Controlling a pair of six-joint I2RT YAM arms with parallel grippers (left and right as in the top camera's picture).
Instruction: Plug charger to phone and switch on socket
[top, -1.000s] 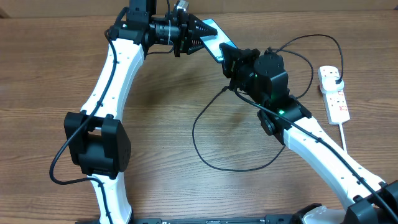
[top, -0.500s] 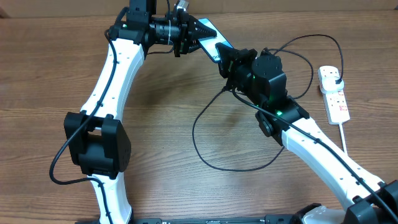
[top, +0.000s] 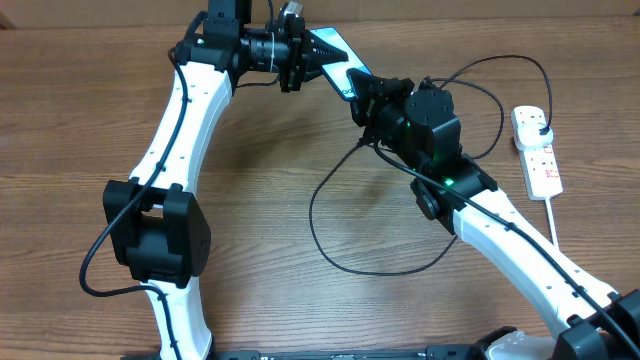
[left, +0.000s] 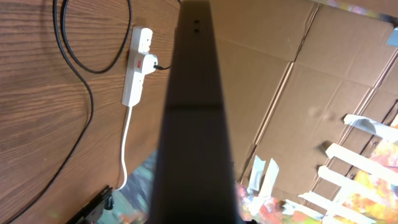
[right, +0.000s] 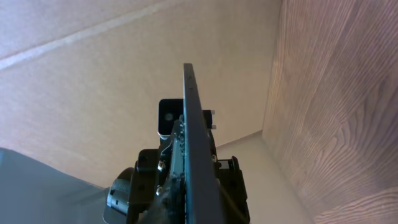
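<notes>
My left gripper (top: 312, 57) is shut on the phone (top: 336, 52) and holds it tilted above the far side of the table. In the left wrist view the phone (left: 193, 124) is a dark slab that hides the fingers. My right gripper (top: 366, 95) is at the phone's lower end, and the right wrist view shows the phone (right: 196, 155) edge-on, very close. The charger cable (top: 320, 230) lies in a loop on the table beneath my right gripper; its connector tip is hidden. Its plug sits in the socket (top: 538, 150) at the right, which also shows in the left wrist view (left: 137, 65).
The socket's thick white cord (top: 553, 220) runs toward the front right edge. Cardboard walls (left: 280, 74) stand behind the table. The cable loop lies on the wooden tabletop (top: 260, 200) between the two arms.
My right gripper has shifted slightly up and left, closer to the phone's lower end. The left arm and the phone have barely moved.
</notes>
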